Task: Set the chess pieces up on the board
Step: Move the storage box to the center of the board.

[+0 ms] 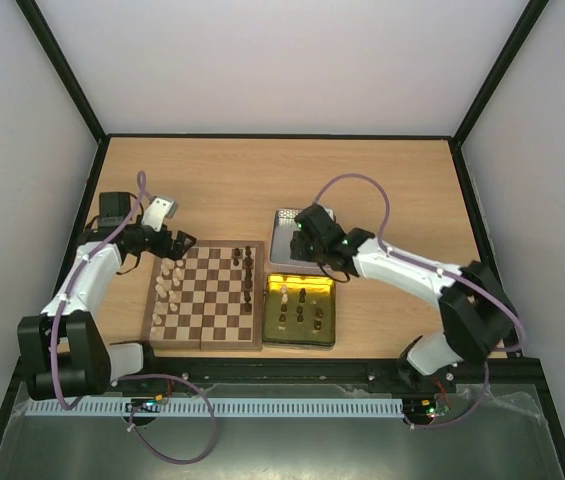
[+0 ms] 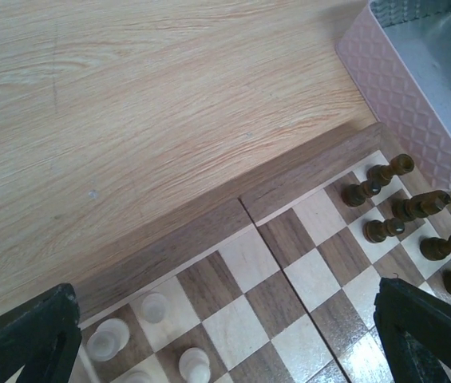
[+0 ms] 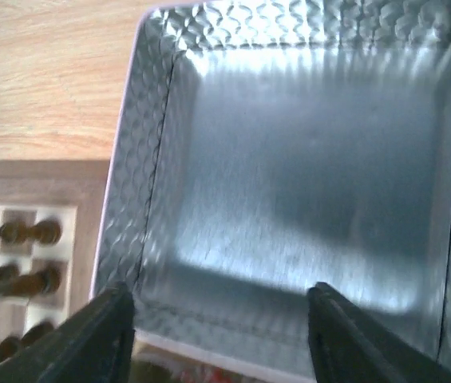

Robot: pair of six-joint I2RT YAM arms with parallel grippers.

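Where the board (image 1: pixel 207 295) lies just beyond the arm bases, pale chess pieces (image 1: pixel 169 285) line its left edge and dark pieces (image 1: pixel 249 278) its right, and more stand in the gold tin (image 1: pixel 299 344) beside it. Farther back, the left gripper (image 2: pixel 227 335) hovers wide open and empty over the board's far edge. The right gripper (image 3: pixel 221 319), fingers apart and holding nothing, hangs over the silver tray (image 3: pixel 153 120).
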